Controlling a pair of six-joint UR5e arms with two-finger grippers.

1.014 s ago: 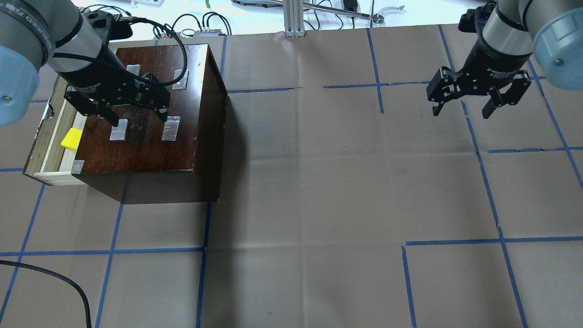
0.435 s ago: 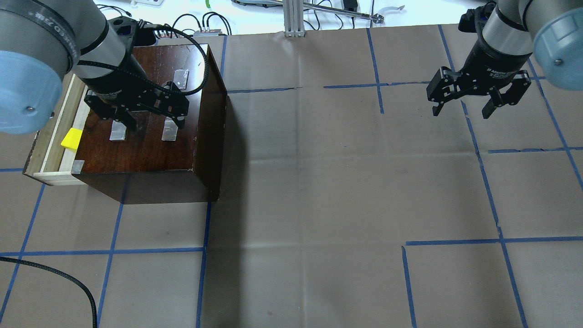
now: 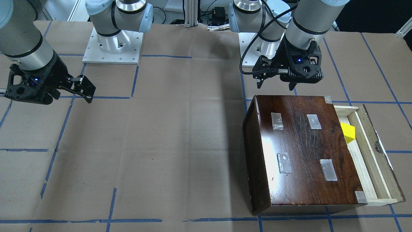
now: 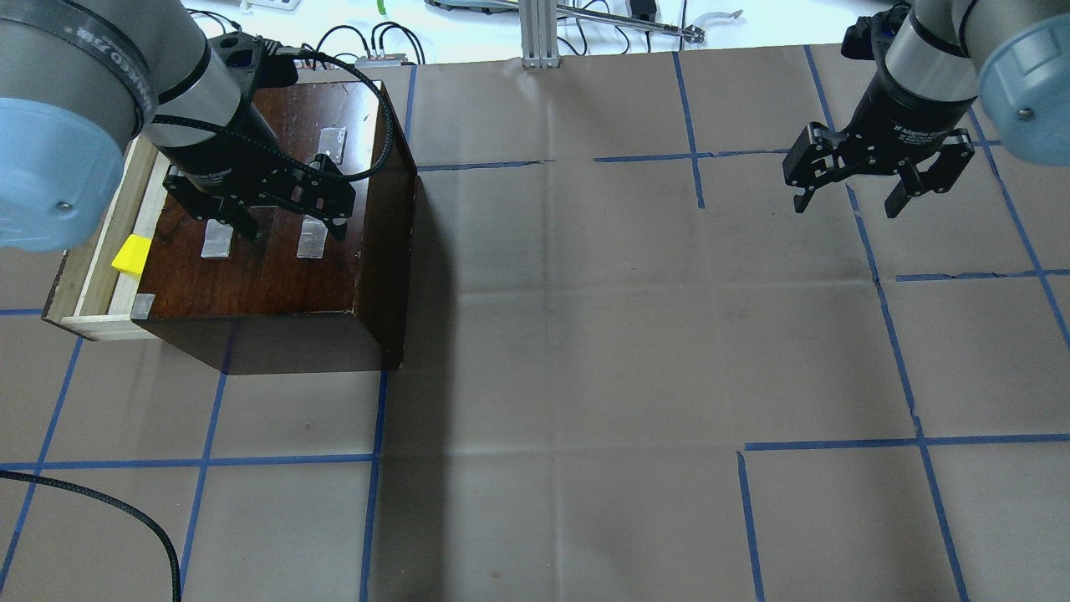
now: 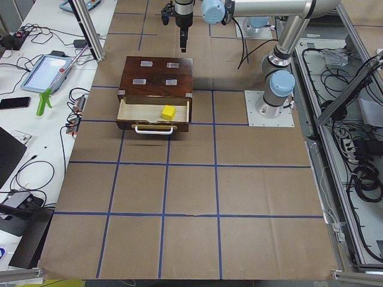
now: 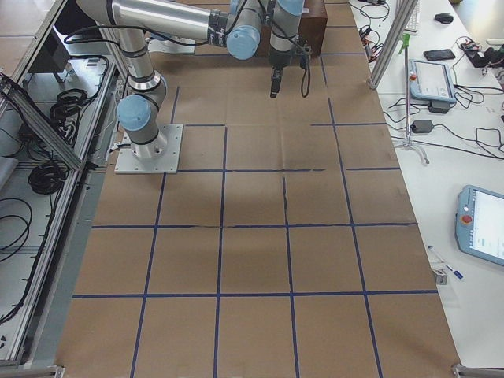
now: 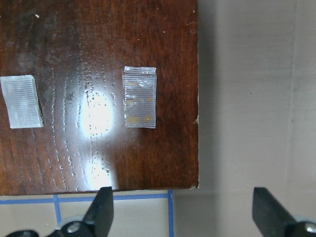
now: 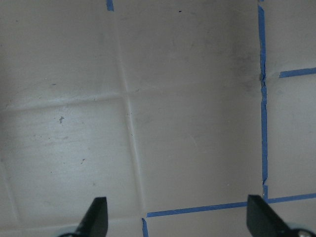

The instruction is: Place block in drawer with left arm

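Yellow block [image 4: 131,255] lies in drawer [image 4: 94,280], outside left jaws.

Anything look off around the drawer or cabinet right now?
Nothing stands out: the block sits inside the open drawer, and the left gripper hangs open and empty over the cabinet top.

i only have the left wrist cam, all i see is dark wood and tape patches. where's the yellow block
Observer: The small yellow block lies loose inside the pale wooden drawer tray.
Operator: drawer open or shut
Observer: Open, pulled out from the side of the glossy dark-brown cabinet.
Operator: right arm in the way
Observer: No, the right hand hangs open over bare brown paper, far from the cabinet.
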